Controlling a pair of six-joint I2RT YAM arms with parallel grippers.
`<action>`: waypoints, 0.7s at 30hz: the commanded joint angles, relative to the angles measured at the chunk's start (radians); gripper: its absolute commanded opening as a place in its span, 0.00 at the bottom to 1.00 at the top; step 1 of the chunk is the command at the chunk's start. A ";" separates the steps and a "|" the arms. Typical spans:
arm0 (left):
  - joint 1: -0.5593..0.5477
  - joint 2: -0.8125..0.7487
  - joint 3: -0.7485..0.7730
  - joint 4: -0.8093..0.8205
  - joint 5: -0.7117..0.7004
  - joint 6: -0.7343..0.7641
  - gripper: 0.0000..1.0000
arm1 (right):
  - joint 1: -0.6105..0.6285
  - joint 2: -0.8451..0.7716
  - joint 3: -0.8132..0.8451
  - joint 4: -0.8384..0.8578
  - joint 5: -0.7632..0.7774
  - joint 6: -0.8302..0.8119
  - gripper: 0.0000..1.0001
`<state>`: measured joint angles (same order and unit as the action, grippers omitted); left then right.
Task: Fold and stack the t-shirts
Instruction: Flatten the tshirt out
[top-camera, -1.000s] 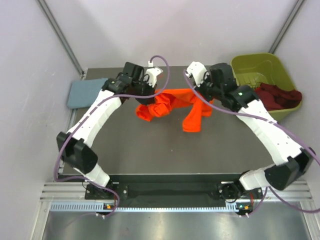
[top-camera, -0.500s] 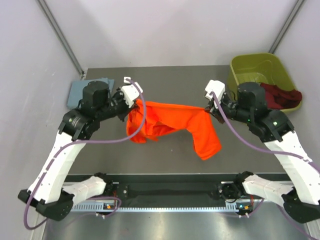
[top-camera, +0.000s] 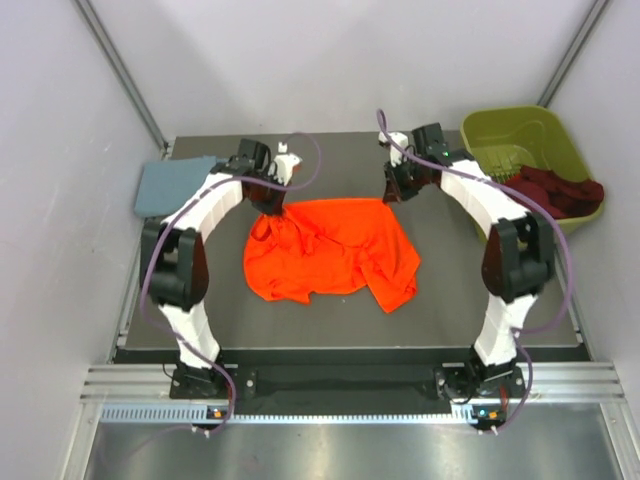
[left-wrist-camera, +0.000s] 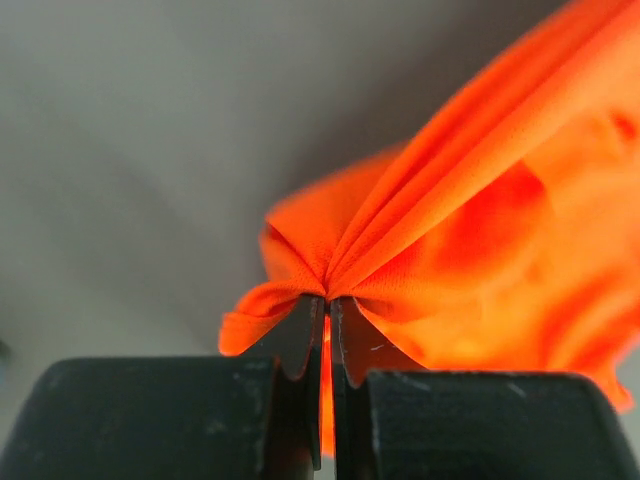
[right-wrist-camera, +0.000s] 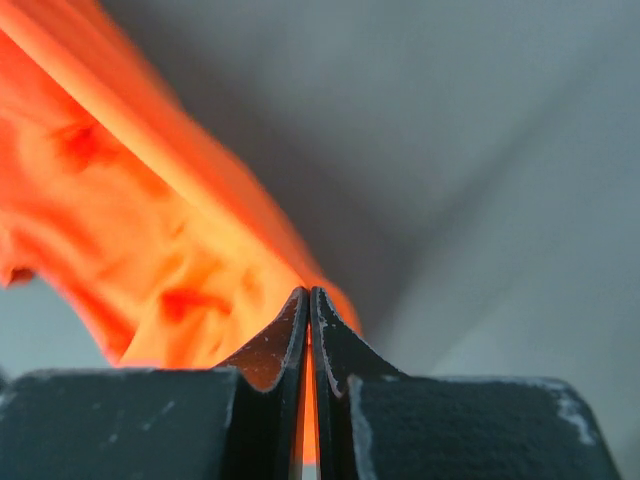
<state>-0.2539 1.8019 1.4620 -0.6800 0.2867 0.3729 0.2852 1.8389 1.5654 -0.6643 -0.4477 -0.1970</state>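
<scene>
Shirt, place: the orange t-shirt (top-camera: 330, 250) lies spread on the desk (top-camera: 480, 290), about mid-width and mid-depth, between the two arms.
Shirt, long axis: it runs left to right across the desk. The far edge is drawn fairly straight from one claw to the other.
Shirt, facing: the cloth fans from that far edge towards the near side. A rounded lobe reaches nearest at the right, and the left side is bunched into creases.
Left claw (top-camera: 272, 203): clenched on the far-left corner of the orange t-shirt. In the left wrist view the dark fingers (left-wrist-camera: 298, 340) meet with only a sliver of orange between them, and pleats spread out from the pinch.
Right claw (top-camera: 393, 193): clenched on the far-right corner in the same way, with a thin orange strip caught between the closed tips.
Hard to make out: collar and sleeves are lost in the rumples, so front or back cannot be told. The cloth in both wrist views is blurred. From above, the wrists cover the fingertips.
Right of desk: a green bin (top-camera: 510, 115) holds dark red garments (top-camera: 555, 190), their lower part hidden by the bin wall.
Far left: a blue-grey cloth (top-camera: 170, 183) lies flat, well apart from the shirt.
</scene>
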 joint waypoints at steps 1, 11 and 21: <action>0.054 0.112 0.185 0.070 -0.014 -0.049 0.00 | -0.050 0.080 0.180 0.039 0.047 0.001 0.00; 0.042 0.414 0.562 0.099 0.103 -0.147 0.00 | -0.078 0.212 0.286 0.057 0.127 0.041 0.00; -0.077 0.671 0.922 0.154 0.117 -0.175 0.00 | -0.061 0.117 0.061 -0.024 0.078 0.048 0.00</action>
<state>-0.2913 2.4653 2.3310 -0.6170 0.3851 0.2207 0.2096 2.0335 1.6859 -0.6353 -0.3565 -0.1600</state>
